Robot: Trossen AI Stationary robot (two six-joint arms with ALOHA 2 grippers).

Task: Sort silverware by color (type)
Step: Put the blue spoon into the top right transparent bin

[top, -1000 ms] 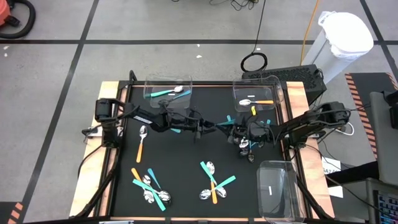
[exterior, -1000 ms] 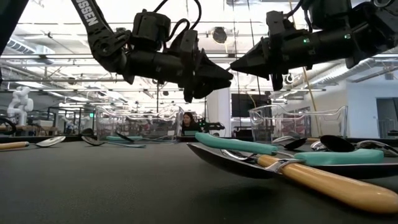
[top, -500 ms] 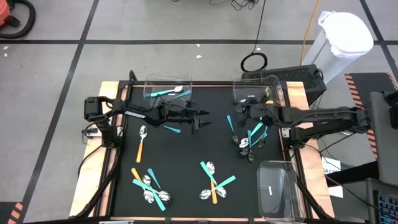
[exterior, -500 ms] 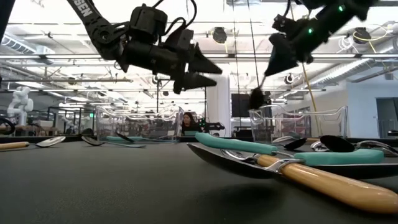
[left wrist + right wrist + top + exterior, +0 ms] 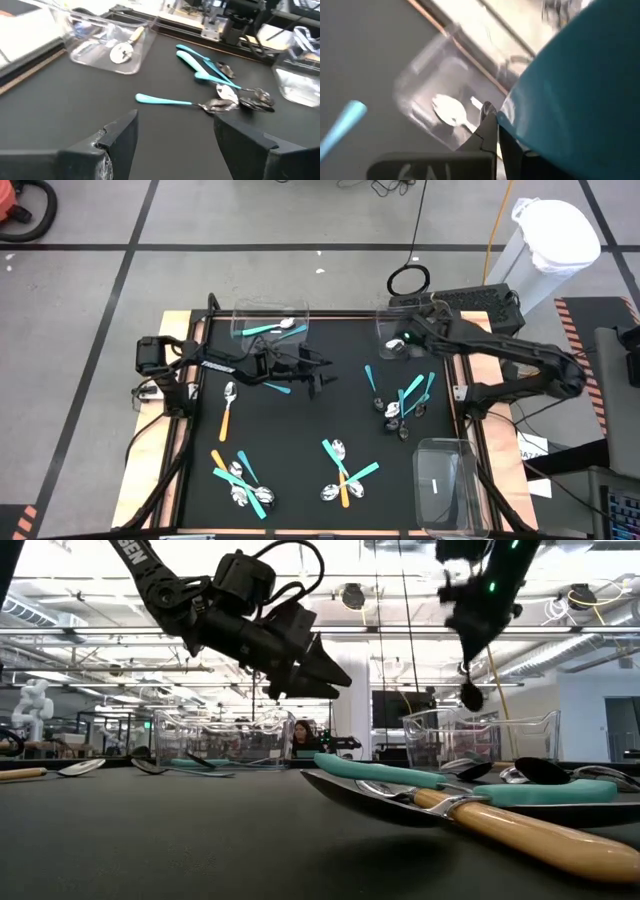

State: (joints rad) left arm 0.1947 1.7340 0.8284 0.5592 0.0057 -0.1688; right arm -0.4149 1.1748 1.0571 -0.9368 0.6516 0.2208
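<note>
Since a second ago the two arms have parted from their meeting over the middle of the table. The right arm has swung out to the back right corner, and the left has drawn back a little and spread its fingers.

The black-topped table [image 5: 300, 430] carries three clear rectangular plastic bins: a back left bin [image 5: 240, 312], a back right bin [image 5: 447, 330] and a front right bin [image 5: 455, 480].

The left gripper [image 5: 322, 376] hangs above the mat near the centre. Its jaws are wide apart with nothing between them.

The right gripper [image 5: 472, 645] is over the back right bin, pinched tight on a teal-handled spoon [image 5: 470, 695]. That spoon hangs nearly upright, its silver bowl pointing down above the bin.

The rest of the silverware lies flat:
- A cluster of teal spoons [image 5: 405, 405] lies right of centre, with handles angled toward the back right.
- A lone teal spoon [image 5: 370, 377] just beside that cluster runs front to back.
- Mixed teal and orange piles lie at the front left [image 5: 240, 480] and the front middle [image 5: 345, 475].
- An orange-handled spoon [image 5: 227, 408] lies near the left edge, bowl toward the back.
- A short teal piece [image 5: 278, 387] lies under the left arm.
</note>
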